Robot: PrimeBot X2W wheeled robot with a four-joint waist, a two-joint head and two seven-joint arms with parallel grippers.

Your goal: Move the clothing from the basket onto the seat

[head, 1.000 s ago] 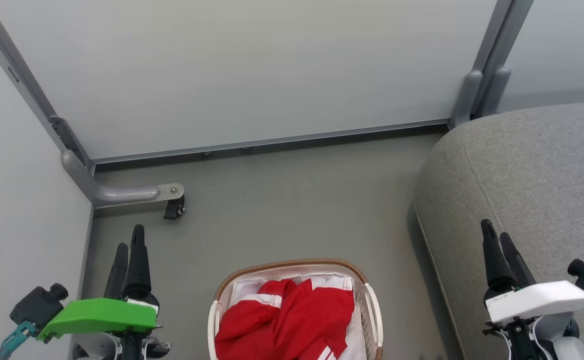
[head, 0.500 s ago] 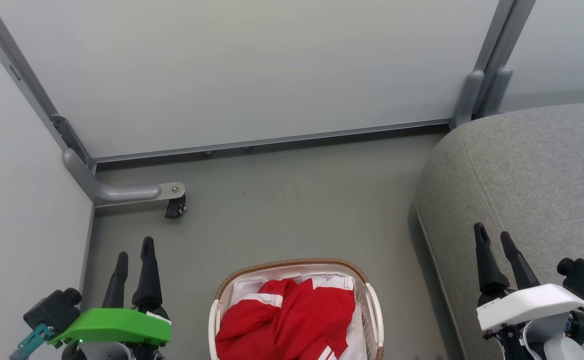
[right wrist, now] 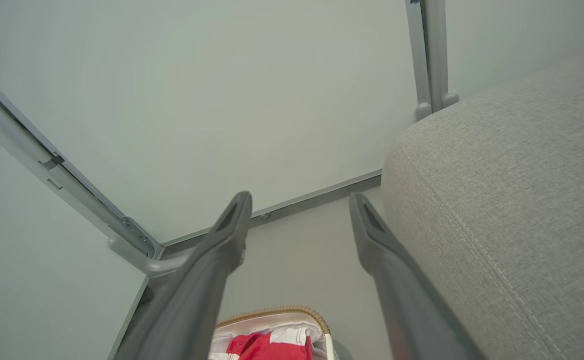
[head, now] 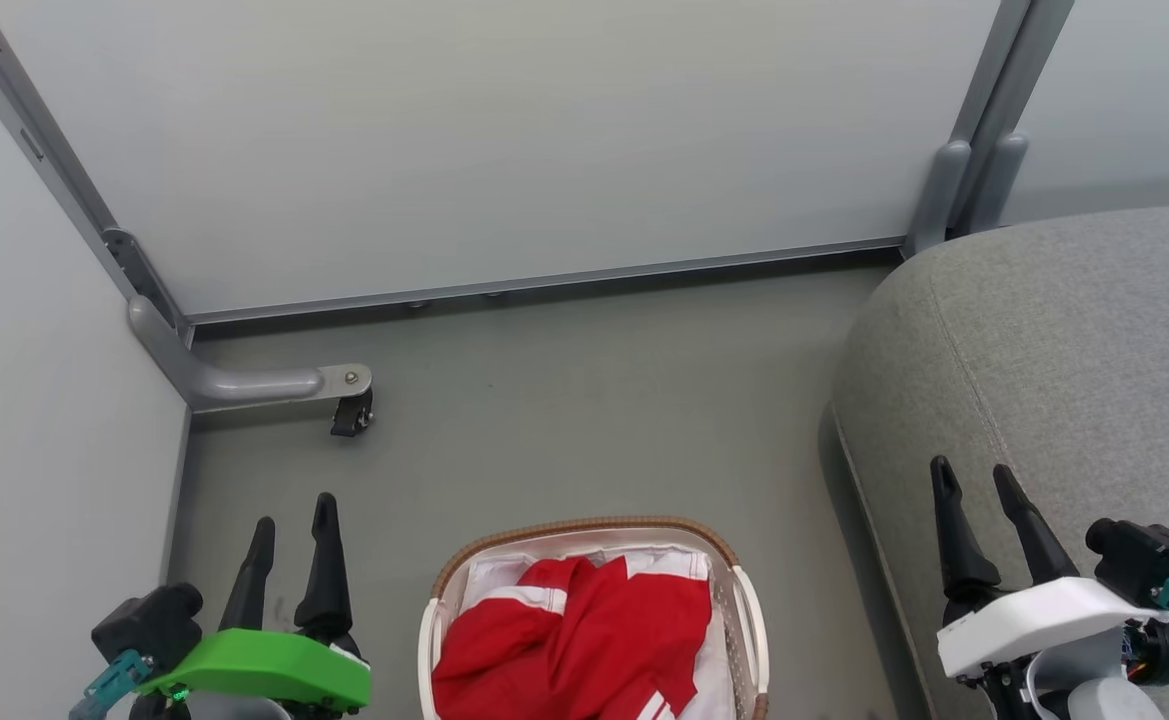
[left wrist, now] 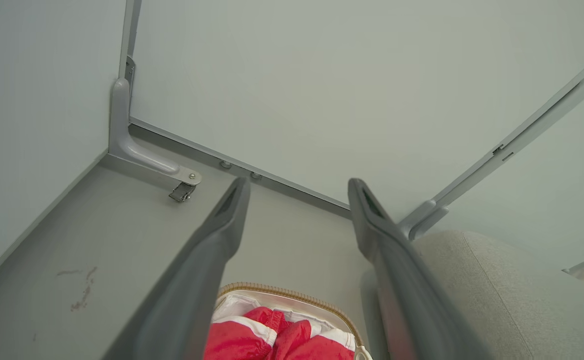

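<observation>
The left jaws stand parted and empty, their two dark fingers (head: pixel 324 548) pointing up the head view over bare floor (head: pixel 564 400), just left of the basket (head: pixel 584 526). A green cover (head: pixel 264 668) sits behind them. The right jaws are likewise spread with nothing between them; their fingers (head: pixel 950 530) show against the left edge of the seat (head: pixel 1074 350), with a white cover (head: pixel 1034 615) behind.

Between the two arms, at the bottom of the head view, the basket rests on the floor, apart from both pairs of jaws. The clothing (head: pixel 584 640) lies bunched inside it, red with white stripes, over a white liner (head: pixel 492 572) that peeks out along the far side. Both wrist views look past their own fingers down at the basket's far rim and a bit of the red cloth.

The seat rises just right of the basket, a strip of floor between them. Its top is grey weave with a stitched seam running along it.

Farther out, pale wall panels (head: pixel 504 140) close the corner, and a grey bracket with a small black caster (head: pixel 349 412) stands on the floor at the left.
</observation>
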